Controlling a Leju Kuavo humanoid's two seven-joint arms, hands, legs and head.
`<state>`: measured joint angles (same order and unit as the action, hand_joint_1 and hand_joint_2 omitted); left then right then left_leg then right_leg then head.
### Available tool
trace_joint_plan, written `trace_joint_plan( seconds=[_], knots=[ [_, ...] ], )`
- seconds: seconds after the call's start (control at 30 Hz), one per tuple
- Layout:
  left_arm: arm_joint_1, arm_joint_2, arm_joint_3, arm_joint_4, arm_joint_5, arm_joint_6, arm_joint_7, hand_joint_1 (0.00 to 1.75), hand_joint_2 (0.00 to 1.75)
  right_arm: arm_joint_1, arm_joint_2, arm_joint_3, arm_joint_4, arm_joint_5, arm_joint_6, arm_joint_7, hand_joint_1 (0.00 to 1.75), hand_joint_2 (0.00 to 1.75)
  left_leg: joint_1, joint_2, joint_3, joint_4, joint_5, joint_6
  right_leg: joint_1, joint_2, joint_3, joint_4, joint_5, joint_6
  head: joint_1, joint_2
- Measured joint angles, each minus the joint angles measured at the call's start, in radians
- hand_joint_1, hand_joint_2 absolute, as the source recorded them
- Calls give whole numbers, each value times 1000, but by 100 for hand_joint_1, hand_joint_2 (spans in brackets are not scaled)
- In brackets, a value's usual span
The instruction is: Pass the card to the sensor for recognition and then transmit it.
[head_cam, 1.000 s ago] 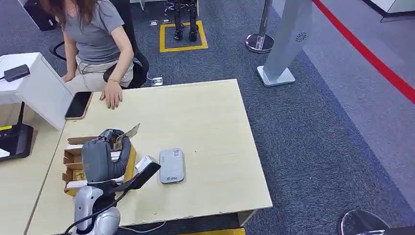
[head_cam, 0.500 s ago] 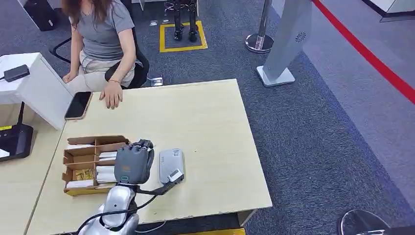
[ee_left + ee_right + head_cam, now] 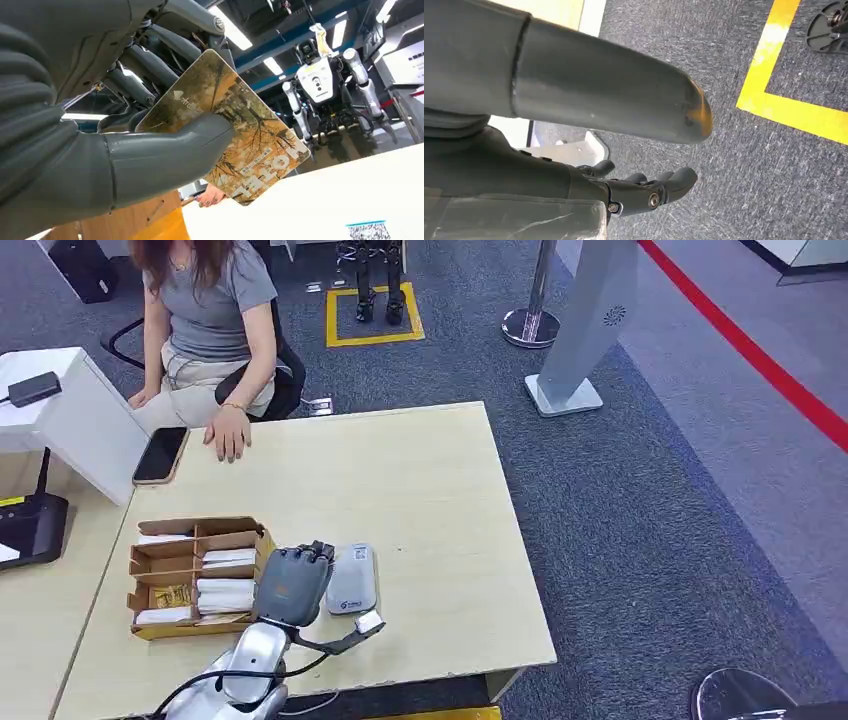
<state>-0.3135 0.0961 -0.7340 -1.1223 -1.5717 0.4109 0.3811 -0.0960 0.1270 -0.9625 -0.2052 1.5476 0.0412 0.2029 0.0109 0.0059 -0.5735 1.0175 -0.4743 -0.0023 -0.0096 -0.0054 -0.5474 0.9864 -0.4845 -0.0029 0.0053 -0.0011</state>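
From my head view, my left robot hand (image 3: pixel 292 586) is over the desk (image 3: pixel 430 500), its back turned up, just beside the grey sensor (image 3: pixel 353 580) and covering the sensor's left edge. To the left of the hand stands the cardboard box (image 3: pixel 190 575) with compartments that hold white packs. At the far side of the desk a person (image 3: pixel 205 320) sits with one hand flat on the wood, near a dark phone (image 3: pixel 160 454). From my left wrist view, the left robot hand grasps the card (image 3: pixel 235 135): my thick thumb (image 3: pixel 165 160) presses on its printed face, which has an autumn-tree picture, and the darker fingers (image 3: pixel 145 65) are behind it. The card is tilted, and its lower corner is close above the pale surface under it; I cannot tell if it touches. From my right wrist view, my right robot hand (image 3: pixel 644 192) hangs above the grey carpet (image 3: pixel 744 165) near a yellow floor line (image 3: pixel 784 95). Its fingers are curled slightly and apart, and it holds nothing.
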Motion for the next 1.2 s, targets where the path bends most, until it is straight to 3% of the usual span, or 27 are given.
trace_joint_plan(
  seconds=[0.33, 0.53, 0.7, 1.2],
  knots=[
    [-2, -10, -16, 34, 0, 1, -64, 175, 175, 0, 0, 0, 0, -5, 0, 0, 0, 0, 0, 0, 0, 0, 0, 0, 0, 0, 0, 0, 0, 0, 0, 0],
    [19, -46, 2, 42, 2, -1, -185, 175, 175, 0, 0, 0, 0, -13, 0, -5, 0, 0, 0, 0, 0, 0, 0, 0, 0, 0, 0, 0, 0, 0, 0, 0],
    [37, -73, 40, 41, 2, -13, -238, 175, 175, -1, 0, 0, 0, -15, 3, -11, 0, 0, 0, 0, 0, 0, 0, 0, 0, 0, 0, 0, 0, 0, 0, 0],
    [50, -92, 87, 41, 5, -17, -258, 175, 175, -3, 0, 0, 0, -15, 3, -12, 0, 0, 0, 0, 0, 0, 0, 0, 0, 0, 0, 0, 0, 0, 0, 0]
  ],
)
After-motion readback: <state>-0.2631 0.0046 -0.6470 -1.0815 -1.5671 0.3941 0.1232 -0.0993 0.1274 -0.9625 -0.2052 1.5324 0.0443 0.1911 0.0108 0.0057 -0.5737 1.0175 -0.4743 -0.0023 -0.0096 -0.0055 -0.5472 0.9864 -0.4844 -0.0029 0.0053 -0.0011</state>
